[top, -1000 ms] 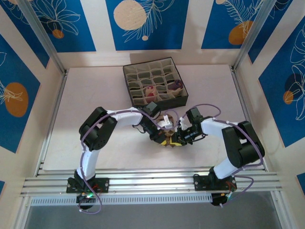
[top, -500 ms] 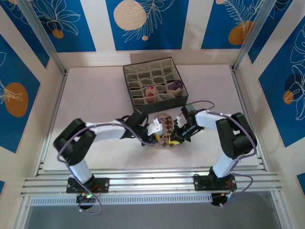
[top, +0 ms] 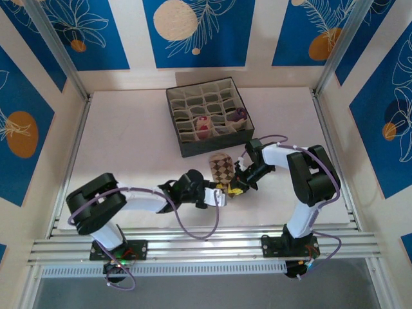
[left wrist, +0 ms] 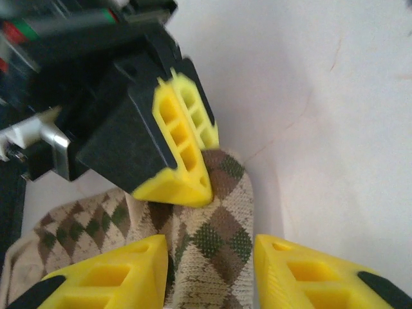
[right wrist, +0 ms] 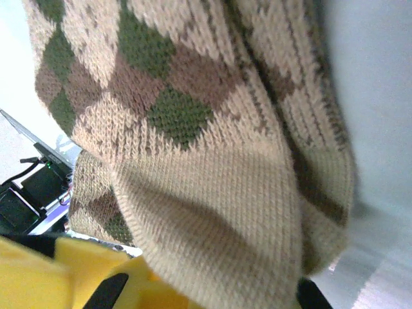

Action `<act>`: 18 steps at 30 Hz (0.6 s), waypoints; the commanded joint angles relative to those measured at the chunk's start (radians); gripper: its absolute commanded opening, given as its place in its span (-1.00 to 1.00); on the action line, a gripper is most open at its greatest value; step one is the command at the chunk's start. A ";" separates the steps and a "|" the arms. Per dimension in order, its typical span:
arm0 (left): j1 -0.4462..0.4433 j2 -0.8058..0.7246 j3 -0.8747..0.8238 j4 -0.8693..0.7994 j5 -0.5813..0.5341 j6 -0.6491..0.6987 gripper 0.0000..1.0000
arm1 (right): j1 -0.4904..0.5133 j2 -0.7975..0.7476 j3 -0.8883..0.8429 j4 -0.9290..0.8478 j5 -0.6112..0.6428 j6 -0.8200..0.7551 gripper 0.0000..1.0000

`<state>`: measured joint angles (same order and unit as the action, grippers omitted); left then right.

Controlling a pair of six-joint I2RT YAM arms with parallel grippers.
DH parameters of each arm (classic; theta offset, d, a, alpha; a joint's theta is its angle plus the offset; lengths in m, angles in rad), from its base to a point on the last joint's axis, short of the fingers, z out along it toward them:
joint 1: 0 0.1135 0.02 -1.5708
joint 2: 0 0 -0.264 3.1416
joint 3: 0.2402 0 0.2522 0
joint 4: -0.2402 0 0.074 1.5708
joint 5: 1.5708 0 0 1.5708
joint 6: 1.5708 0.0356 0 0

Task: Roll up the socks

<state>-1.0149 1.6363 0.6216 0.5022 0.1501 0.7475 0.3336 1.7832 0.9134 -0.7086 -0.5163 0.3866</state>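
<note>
Near the middle of the table [top: 129, 141], slightly right of centre, the top camera has the diamond-patterned sock [top: 221, 170] bunched into a short standing roll. It stands just off the near wall of the grey compartment box [top: 193, 149]. The right gripper [top: 232, 188] meets the sock's near end from the right. The left gripper [top: 219, 195] lies low just beside it, reaching in from the left. Inside the box, a beige sock with a maroon toe [top: 203, 125] sits rolled in one cell. A dark purple sock [top: 239, 116] sits in a cell by the right wall. Blue wall panels [top: 193, 32] with white leaf drawings and orange and cream discs ring the table.

From the left wrist comes what the top view is too small to give — the left gripper's two yellow fingers stand partly apart, with the sock's knit end in the gap. Whether either finger touches it I cannot tell. Beyond them the right gripper's yellow fingers [left wrist: 183, 148] are pressed together, their tip pinching a fold of the sock.

At the right wrist the sock's brown, green and cream diamonds hang close before the lens. The fabric runs down to a yellow finger at the bottom left — behind it, blurred, is a dark arm base [right wrist: 26, 193] with a small green light.
</note>
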 commanded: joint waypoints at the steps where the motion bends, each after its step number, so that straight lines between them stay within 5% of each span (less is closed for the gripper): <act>1: -0.016 0.064 0.036 0.063 -0.088 0.077 -0.20 | -0.004 0.041 -0.005 -0.055 0.094 -0.023 -1.00; 6: -0.029 0.140 0.050 0.079 -0.116 0.088 -0.30 | -0.004 0.055 0.007 -0.065 0.082 -0.026 -1.00; 9: -0.033 0.148 0.061 0.036 -0.098 0.078 -0.98 | -0.003 0.047 0.006 -0.060 0.072 -0.029 -0.90; 13: -0.009 0.133 0.102 -0.120 0.007 0.020 -1.00 | -0.011 -0.041 -0.027 -0.011 0.079 -0.021 -0.26; 18: 0.084 0.126 0.195 -0.349 0.299 -0.125 -1.00 | -0.055 -0.213 -0.082 0.068 0.121 0.015 -0.19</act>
<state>-0.9752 1.7649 0.7666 0.3447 0.2535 0.7174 0.3012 1.6390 0.8585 -0.6910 -0.4442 0.3763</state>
